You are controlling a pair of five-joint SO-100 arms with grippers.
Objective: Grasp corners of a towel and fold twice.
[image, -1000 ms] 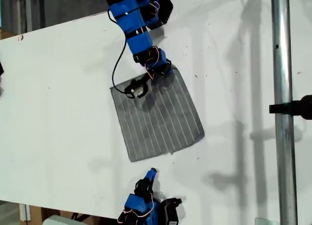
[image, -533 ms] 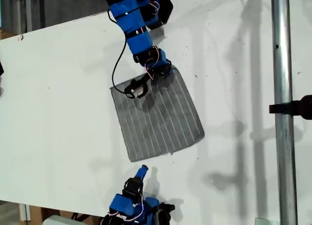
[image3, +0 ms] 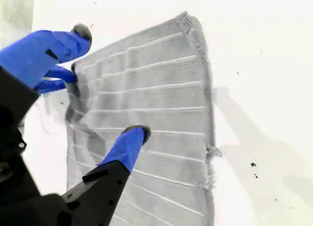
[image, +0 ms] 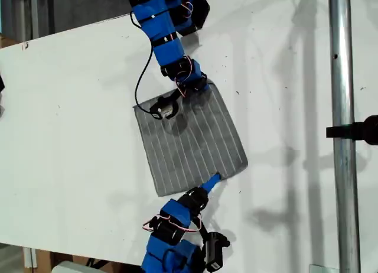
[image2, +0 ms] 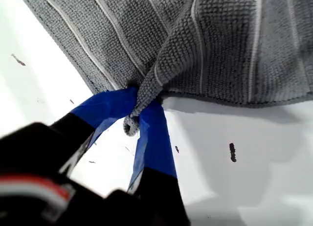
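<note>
The grey striped towel (image: 195, 143) lies flat on the white table (image: 71, 125). My first gripper (image: 198, 85) reaches in from the exterior view's top and is shut on the towel's far corner. In the first wrist view that corner (image2: 139, 106) is bunched between the blue fingers of my first gripper (image2: 134, 116), with the towel (image2: 220, 45) spreading away from it. My second gripper (image: 214, 179) comes from the exterior view's bottom and sits at the towel's near edge. In the second wrist view my second gripper (image3: 111, 81) is open wide over the towel (image3: 161, 89), holding nothing.
A metal pole (image: 341, 137) with a black clamp (image: 357, 131) runs down the exterior view's right. A black cable (image: 140, 78) loops beside the first arm. A small frayed tag (image3: 211, 152) sticks out of the towel's edge. Dark specks (image2: 232, 151) dot the table.
The second arm swung up from the table's near edge, and its gripper now reaches the towel's near edge. The first arm and the towel have not moved.
</note>
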